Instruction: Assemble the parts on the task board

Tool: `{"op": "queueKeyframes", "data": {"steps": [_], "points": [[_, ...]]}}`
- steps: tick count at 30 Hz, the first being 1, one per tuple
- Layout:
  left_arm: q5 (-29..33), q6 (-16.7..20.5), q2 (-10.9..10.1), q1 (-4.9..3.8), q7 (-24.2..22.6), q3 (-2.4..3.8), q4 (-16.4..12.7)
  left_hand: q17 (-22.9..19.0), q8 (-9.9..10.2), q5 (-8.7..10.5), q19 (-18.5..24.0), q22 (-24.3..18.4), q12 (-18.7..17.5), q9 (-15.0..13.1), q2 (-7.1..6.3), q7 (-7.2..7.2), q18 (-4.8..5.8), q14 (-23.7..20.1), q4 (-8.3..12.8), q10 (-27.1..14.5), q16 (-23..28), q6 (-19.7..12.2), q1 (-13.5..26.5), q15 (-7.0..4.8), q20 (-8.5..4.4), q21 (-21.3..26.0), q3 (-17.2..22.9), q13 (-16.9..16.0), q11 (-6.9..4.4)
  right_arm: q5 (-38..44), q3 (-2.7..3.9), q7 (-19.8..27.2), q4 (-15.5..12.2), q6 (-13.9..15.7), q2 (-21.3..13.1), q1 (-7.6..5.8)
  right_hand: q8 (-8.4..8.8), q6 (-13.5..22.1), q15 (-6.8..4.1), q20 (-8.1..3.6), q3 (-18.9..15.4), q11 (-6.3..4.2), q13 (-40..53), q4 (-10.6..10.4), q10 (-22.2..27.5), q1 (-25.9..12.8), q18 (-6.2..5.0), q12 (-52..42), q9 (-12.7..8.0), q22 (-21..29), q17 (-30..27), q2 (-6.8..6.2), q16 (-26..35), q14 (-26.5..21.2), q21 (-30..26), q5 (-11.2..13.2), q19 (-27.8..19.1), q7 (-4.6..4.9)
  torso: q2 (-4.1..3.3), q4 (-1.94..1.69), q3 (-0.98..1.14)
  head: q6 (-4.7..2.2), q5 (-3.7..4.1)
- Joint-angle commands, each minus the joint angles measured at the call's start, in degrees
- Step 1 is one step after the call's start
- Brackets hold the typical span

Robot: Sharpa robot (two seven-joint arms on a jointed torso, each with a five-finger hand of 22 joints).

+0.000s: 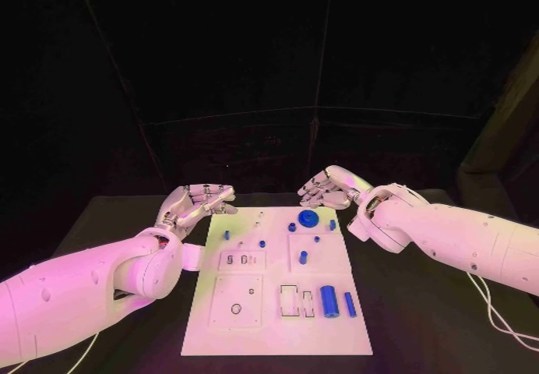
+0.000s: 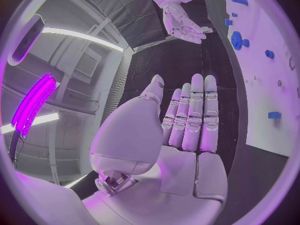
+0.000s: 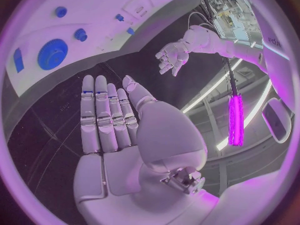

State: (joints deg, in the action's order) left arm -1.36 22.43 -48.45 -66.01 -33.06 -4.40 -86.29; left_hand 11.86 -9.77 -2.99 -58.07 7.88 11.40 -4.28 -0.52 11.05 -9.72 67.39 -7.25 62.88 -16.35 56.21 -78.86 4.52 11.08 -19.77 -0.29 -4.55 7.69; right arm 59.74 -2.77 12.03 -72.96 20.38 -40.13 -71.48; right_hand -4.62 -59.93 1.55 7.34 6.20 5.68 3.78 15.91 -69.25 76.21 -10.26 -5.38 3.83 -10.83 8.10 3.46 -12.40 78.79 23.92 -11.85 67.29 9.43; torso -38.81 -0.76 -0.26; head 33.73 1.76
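both hands are free, holding nothing. left hand (image 1: 198,201) hovers off the far left corner of the task board (image 1: 213,327), fingers stretched out and apart; the left wrist view shows the palm flat and bare. right hand (image 1: 327,187) hangs just past the board's far edge, beyond the blue gear (image 1: 308,217), released, fingers loosely spread, nothing in them. neither touches the board or the black worktop (image 1: 101,226) as far as i can tell.

board sits mid-worktop between the two arms. on it: the gear near the far edge, a small blue block (image 1: 332,224) just beside it on the robot's right, a few small blue pegs (image 1: 292,227) scattered across the far half, and a big blue cylinder (image 1: 328,301) with a thinner blue rod (image 1: 350,304) beside it at the near right. white recesses (image 1: 295,301) lie just left of the cylinder. the pegs are too small to tell whether they stand in holes or lie loose.

looks like nothing is picked up yet; the step in hand is probably choosing and reaching for a first part. to do it well: take the gear with the right hand since it is nearest, come down from above, pinch it at the rim without nudging the block next to it, and keep the left hand ready to steady the board's far left corner so it doesn't slide.
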Motion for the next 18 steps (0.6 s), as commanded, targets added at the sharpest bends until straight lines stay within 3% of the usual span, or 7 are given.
{"op": "queueKeyframes", "data": {"steps": [1,7,11,12,18], "points": [[-2.2,-1.7,-0.7,-0.09,0.7,0.06,-1.9,0.2,0.5,0.1,-0.5,-0.2,-0.5,0.1,0.48,0.17,-0.83,0.4,0.4,0.5,0.4,0.4,0.2,0.13,-0.06,0.3,-0.1,0.2,0.04,17.0,0.03,-7.8,-0.5,-4.3,0.4,-0.63,0.65,-1.6,-2.33,-2.7,1.1,-1.6,0.1,0.5,-2.8,-1.0,-0.06,1.0,0.0,-4.4,4.3,-1.56,-6.3,7.6,8.2,0.4,5.5,-0.8,-1.79,-0.61,-0.19,-0.4,0.28],[-2.4,-2.5,-1.3,-0.08,1.1,0.04,-3.7,0.6,1.1,0.11,-0.6,-0.5,-1.4,0.4,0.54,0.35,-0.77,0.2,0.8,0.4,1.2,0.4,0.5,0.31,0.03,0.7,-0.3,0.4,0.23,27.7,0.05,-12.7,-0.6,-7.6,1.6,-1.17,0.99,-1.0,-2.6,-3.14,3.4,-1.61,0.0,0.3,-1.6,-3.7,0.11,1.8,-0.1,-10.0,12.4,-3.15,-20.3,7.7,16.7,0.8,5.7,-0.99,-3.19,-1.06,-0.26,-0.67,0.44],[-2.4,-2.9,-1.1,-0.06,1.3,0.03,-4.0,0.7,1.3,0.11,-0.6,-0.7,-1.7,0.4,0.57,0.42,-0.75,0.0,0.9,0.4,1.4,0.4,0.6,0.38,0.09,0.9,-0.4,0.4,0.3,31.6,0.06,-14.3,-0.8,-8.4,2.2,-1.26,0.99,-0.2,-2.39,-2.89,4.9,-1.32,0.0,0.2,0.6,-4.7,1.52,1.8,-0.1,-22.5,17.3,-4.16,-27.3,7.5,27.9,1.0,7.0,-1.08,-3.75,-1.13,-0.25,-0.66,0.55],[-2.4,-3.0,-1.1,-0.06,1.3,0.03,-4.1,0.8,1.4,0.11,-0.6,-0.7,-1.9,0.4,0.58,0.48,-0.75,0.0,1.0,0.4,1.6,0.4,0.7,0.42,0.12,1.0,-0.5,0.5,0.36,32.2,0.06,-14.5,-0.9,-8.6,2.4,-1.28,0.91,0.1,-2.25,-2.76,5.6,-1.3,0.2,0.0,1.0,-5.0,1.76,1.3,0.0,-26.2,20.7,-4.5,-31.2,7.0,31.5,1.1,7.0,-1.01,-3.89,-1.16,-0.26,-0.71,0.61],[-2.4,-3.2,-1.0,-0.05,1.3,0.03,-4.5,1.0,1.8,0.11,-0.7,-0.9,-2.3,0.5,0.58,0.69,-0.75,-0.1,1.2,0.2,1.9,0.2,0.8,0.52,0.2,1.2,-0.7,0.5,0.52,34.2,0.08,-15.4,-0.9,-9.3,3.0,-1.31,0.89,0.6,-2.14,-2.19,7.8,-1.27,0.1,-0.4,2.2,-5.4,2.84,1.5,0.0,-37.2,31.0,-5.33,-42.0,6.3,41.3,1.1,6.9,-1.27,-4.48,-1.09,-0.25,-0.56,0.47]]}}
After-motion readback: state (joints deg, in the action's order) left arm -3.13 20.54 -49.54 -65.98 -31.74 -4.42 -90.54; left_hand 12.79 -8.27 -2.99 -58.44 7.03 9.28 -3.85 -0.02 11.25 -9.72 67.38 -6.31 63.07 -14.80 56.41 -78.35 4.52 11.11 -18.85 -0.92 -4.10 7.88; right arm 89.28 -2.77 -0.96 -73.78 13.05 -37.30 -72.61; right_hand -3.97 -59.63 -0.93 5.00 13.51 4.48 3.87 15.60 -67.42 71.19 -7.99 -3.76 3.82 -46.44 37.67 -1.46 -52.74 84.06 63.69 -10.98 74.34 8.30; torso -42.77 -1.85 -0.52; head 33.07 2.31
